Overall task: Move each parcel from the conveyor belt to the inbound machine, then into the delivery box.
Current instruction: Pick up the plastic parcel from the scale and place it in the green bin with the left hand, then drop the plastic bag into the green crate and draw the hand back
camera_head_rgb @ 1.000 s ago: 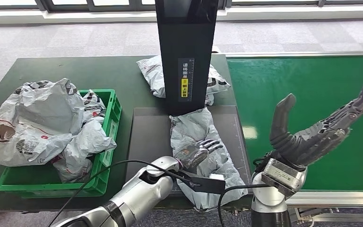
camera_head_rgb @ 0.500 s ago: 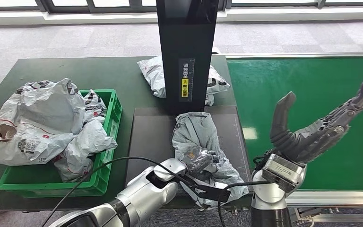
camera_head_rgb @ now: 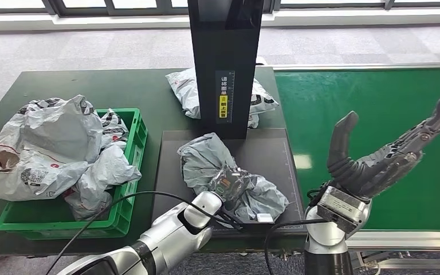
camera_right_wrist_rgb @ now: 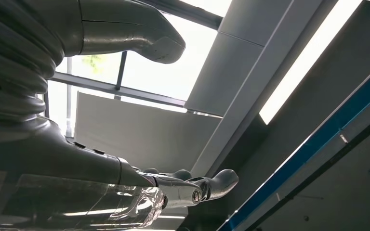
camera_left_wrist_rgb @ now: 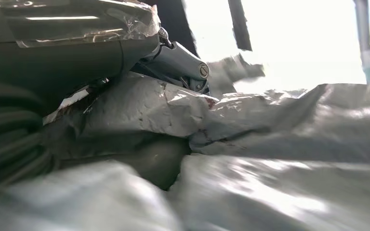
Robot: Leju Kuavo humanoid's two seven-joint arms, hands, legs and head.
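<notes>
- Grey parcel (camera_head_rgb: 223, 172) is crumpled on the dark machine plate (camera_head_rgb: 172, 166), in front of the black column (camera_head_rgb: 225, 63).
- Parcel is gripped by the left hand (camera_head_rgb: 232, 184), fingers closed into the plastic at its near side; same grasp seen close in the left wrist view (camera_left_wrist_rgb: 173, 57).
- Right hand (camera_head_rgb: 378, 163) is held raised over the green belt (camera_head_rgb: 378, 103), fingers spread wide, nothing held.
- Green crate (camera_head_rgb: 129, 172) left of plate, heaped with parcels.
- Another parcel (camera_head_rgb: 186, 91) lies behind the column.
</notes>
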